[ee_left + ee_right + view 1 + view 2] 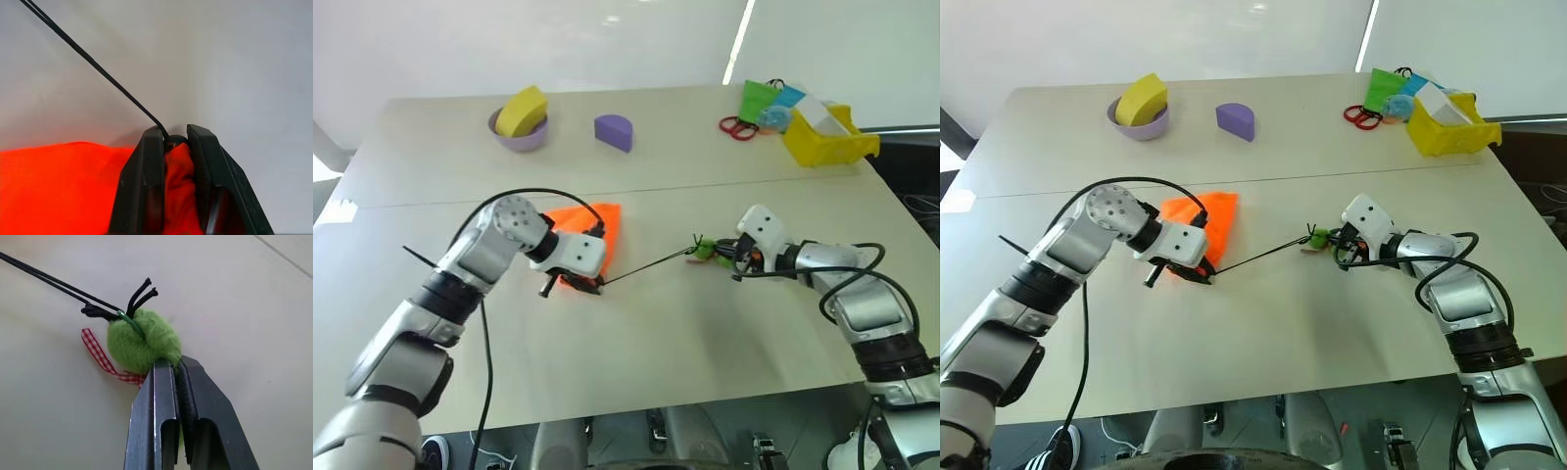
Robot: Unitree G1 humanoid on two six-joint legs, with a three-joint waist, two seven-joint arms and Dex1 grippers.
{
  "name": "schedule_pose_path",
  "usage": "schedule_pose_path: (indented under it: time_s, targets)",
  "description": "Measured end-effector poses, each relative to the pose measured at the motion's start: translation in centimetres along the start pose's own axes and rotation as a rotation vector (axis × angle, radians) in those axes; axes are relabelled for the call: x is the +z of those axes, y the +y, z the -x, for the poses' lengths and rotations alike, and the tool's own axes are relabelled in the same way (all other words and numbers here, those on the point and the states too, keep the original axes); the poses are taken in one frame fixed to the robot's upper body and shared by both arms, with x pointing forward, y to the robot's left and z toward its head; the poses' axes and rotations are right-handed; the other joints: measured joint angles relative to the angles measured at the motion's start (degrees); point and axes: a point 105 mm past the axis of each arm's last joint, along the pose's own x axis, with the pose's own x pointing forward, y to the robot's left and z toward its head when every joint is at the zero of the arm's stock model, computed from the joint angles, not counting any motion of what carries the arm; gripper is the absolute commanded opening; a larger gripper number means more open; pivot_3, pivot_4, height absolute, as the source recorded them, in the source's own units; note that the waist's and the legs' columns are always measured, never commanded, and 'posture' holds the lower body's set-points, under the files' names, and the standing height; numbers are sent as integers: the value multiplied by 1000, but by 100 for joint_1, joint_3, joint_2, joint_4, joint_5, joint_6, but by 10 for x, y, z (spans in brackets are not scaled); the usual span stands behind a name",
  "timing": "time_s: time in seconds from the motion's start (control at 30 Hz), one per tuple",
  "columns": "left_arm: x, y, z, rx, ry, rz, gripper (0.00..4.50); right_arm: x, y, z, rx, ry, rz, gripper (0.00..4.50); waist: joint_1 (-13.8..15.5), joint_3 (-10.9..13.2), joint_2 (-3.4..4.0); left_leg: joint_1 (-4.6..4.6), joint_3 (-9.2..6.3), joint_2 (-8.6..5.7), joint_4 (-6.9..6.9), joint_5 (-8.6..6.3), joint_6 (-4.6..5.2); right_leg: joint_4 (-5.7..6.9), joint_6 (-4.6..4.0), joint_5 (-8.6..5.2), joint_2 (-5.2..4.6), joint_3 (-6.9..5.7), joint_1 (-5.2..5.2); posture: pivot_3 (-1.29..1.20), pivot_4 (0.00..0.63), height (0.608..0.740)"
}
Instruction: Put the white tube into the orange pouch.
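Orange pouch (58, 186) corner pinched in left gripper (175, 139), cord (646, 262) taut.

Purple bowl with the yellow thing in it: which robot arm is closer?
Left. The left pincer grips the orange pouch, on the same side of the table as the purple bowl. The right pincer holds the green pom-pom, farther off.

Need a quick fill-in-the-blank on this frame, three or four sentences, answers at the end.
1. The left gripper is shut on the gathered mouth of the ____ pouch.
2. The right gripper pinches a fuzzy ____ ball at the cord's end.
3. The black cord between both grippers is stretched ____.
4. A checked ribbon of white and ____ hangs by that ball.

Missing words: orange; green; taut; red
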Motion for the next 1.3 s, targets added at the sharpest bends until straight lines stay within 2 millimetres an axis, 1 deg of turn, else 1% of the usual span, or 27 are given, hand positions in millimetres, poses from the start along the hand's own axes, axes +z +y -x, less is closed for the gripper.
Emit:
schedule_pose_path:
  time_s: [0.1, 0.3, 0.43, 0.53, 0.6, 0.63, 0.73, 0.77, 0.87, 0.9, 0.93, 0.97, 1.03, 1.07, 1.1, 1.13, 1.23, 1.3]
  targets:
    - [1, -6, 7, 3, -8, 0, 386, 1, -3, -2, -6, 0, 20, 0, -2, 0, 0, 0, 0, 0, 0, 0, 0, 0, 0, 0, 0, 0, 0, 0, 150, 734]
    - [-2, -18, 16, 13, -31, 27, 386, 4, -2, -9, 2, -3, 72, 0, -13, 0, 1, 0, 2, 1, -2, 0, 0, 0, 0, 0, 1, 0, -2, 0, 150, 734]
    - [-4, -24, 15, 20, -50, 65, 386, 5, -2, -12, -6, 2, 101, 0, -16, 0, 1, 1, 3, 1, -2, 0, 0, 0, -1, -1, 0, 1, -2, 0, 150, 734]
    - [-4, -23, 14, 43, -64, 80, 386, 5, -4, -13, -12, 4, 111, 0, -11, 0, 0, 1, 3, 1, -1, 0, 0, 0, -1, 0, 0, 1, -2, 0, 150, 734]
    - [-2, -20, 12, 62, -84, 99, 1273, 3, -6, -13, -23, 10, 108, 0, -6, 0, 1, 2, 4, 1, 2, 0, 0, 1, 0, 0, 0, 1, -1, 0, 150, 734]
    - [-2, -20, 10, 59, -98, 119, 1631, 2, -10, -13, -45, 18, 108, 0, -5, 0, 1, 2, 4, 1, 3, 0, 0, 1, 0, 0, 0, 1, -1, 0, 150, 734]
    - [2, -23, 3, 47, -162, 182, 3223, 0, -17, -10, -79, 23, 94, 0, 17, 0, 0, 0, 4, -1, 4, 0, 0, 1, -1, 0, -3, 1, 1, 0, 150, 734]
    - [3, -24, 1, 45, -170, 186, 3725, 1, -18, -9, -83, 21, 92, 318, 17, 0, 0, 0, 4, -1, 4, 0, 1, 1, 0, 0, -3, 1, 1, 0, 150, 734]
    - [8, -26, -2, 38, -207, 200, 3747, 2, -20, -4, -73, 5, 13, 1453, 20, 0, 0, 0, 3, -1, 3, 1, 1, 1, 1, 1, -3, 2, 1, 0, 150, 734]
    - [11, -24, -2, 42, -233, 209, 3747, 4, -18, -1, -58, -4, -17, 2097, 21, 0, 1, 0, 2, -1, 2, 1, 1, 1, 1, 1, -2, 1, 1, 0, 150, 734]
    - [15, -22, -2, 53, -263, 213, 3747, 4, -15, 1, -42, -9, -35, 2522, 21, 0, 1, 0, 1, -1, 2, 1, 1, 2, 2, 1, -2, 1, 1, 0, 150, 734]
    - [20, -18, -2, 70, -302, 226, 3747, 4, -11, 1, -24, -8, -47, 3115, 16, 0, 1, 0, 1, 0, 2, 1, 1, 2, 4, 2, -1, 1, 1, 0, 150, 734]
    - [34, -4, 2, 130, -406, 240, 3747, 4, -4, 1, 11, -7, -71, 4203, 14, 0, 1, 0, 1, 0, 4, 1, 1, 2, 14, 8, -1, 1, 1, 0, 150, 734]
    - [41, 4, 7, 165, -447, 240, 3747, 5, -2, 3, 28, -7, -71, 4456, 15, 0, 1, -1, 1, 0, 5, 2, 3, 3, 15, 9, -1, 1, 1, 0, 150, 734]
    - [47, 11, 15, 198, -479, 245, 3747, 6, 1, 7, 50, -7, -66, 4456, 11, 0, 1, 0, 1, -1, 5, 2, 3, 4, 16, 9, -1, 1, 1, 0, 150, 734]
    - [48, 14, 20, 217, -490, 249, 3747, 6, 2, 10, 61, -5, -59, 4456, 10, 0, 1, 1, 1, -1, 4, 2, 3, 3, 16, 9, 0, 1, 1, 0, 150, 734]
    - [46, 23, 36, 289, -546, 306, 3747, 14, 5, 18, 91, -37, -51, 4456, -27, 0, 1, 4, 0, 1, -2, 2, 3, 3, 18, 10, 2, 1, 0, 0, 150, 734]
    - [42, 28, 48, 346, -595, 366, 3747, 27, 2, 24, 78, -112, -50, 4456, -34, 0, 1, 5, -1, 2, -5, 2, 3, 4, 21, 11, 6, 1, -1, 0, 150, 734]
